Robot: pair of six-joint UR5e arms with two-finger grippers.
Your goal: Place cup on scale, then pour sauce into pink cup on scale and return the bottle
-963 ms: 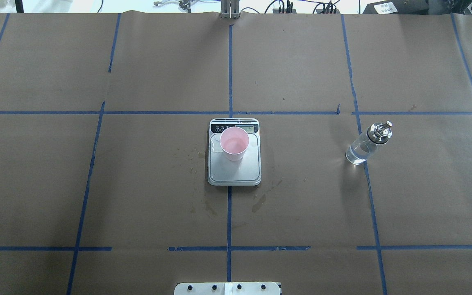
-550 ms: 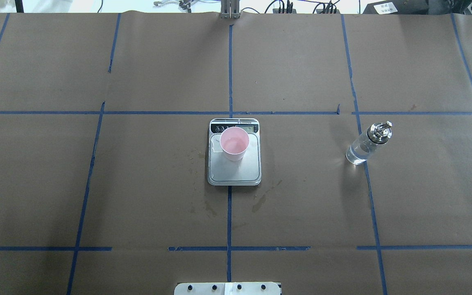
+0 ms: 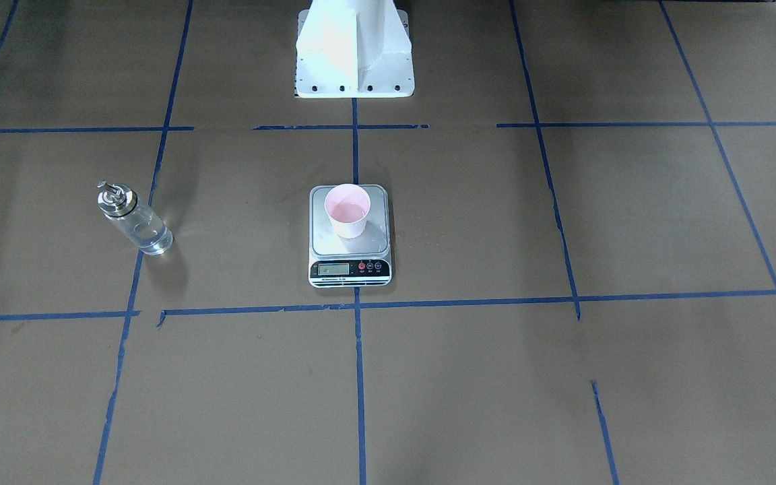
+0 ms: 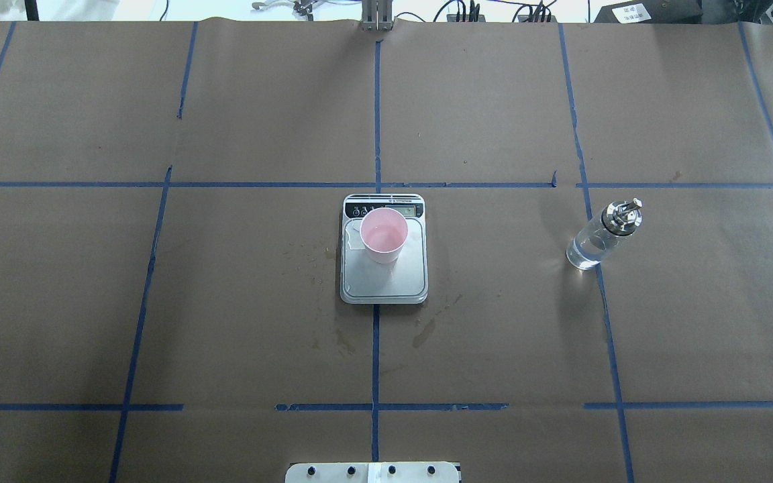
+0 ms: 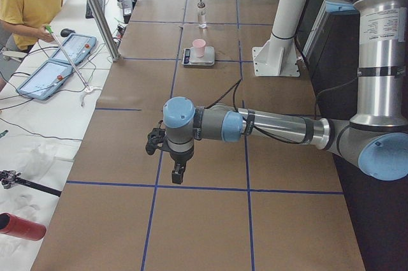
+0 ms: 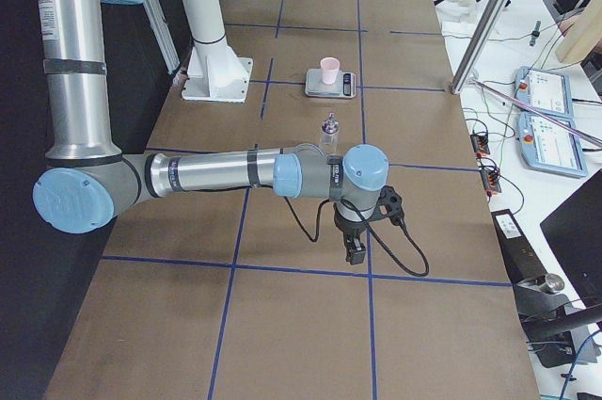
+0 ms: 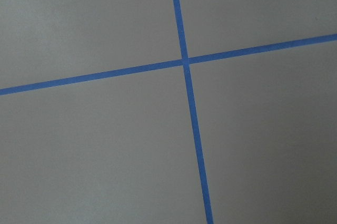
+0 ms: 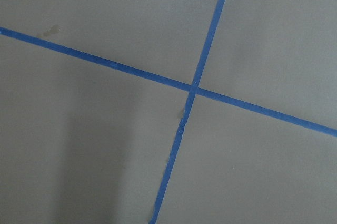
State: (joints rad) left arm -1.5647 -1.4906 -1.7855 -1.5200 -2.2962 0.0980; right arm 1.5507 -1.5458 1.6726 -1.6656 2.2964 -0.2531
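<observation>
The cup (image 4: 384, 236) stands on the scale (image 4: 386, 283) in the middle of the table (image 4: 225, 308), and the bottle (image 4: 594, 241) stands well apart on the robot's right.

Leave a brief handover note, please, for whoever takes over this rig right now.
Left gripper and right gripper: hang over bare table ends, holding nothing; open or shut cannot be told.
Cup: upright on the scale, seemingly with some liquid inside.
Bottle: upright on the table at the robot's right, apart from the scale, sauce remaining.
Done, apparently: cup placed, pour, bottle set down.
Left: probably nothing; the display is unreadable.
</observation>
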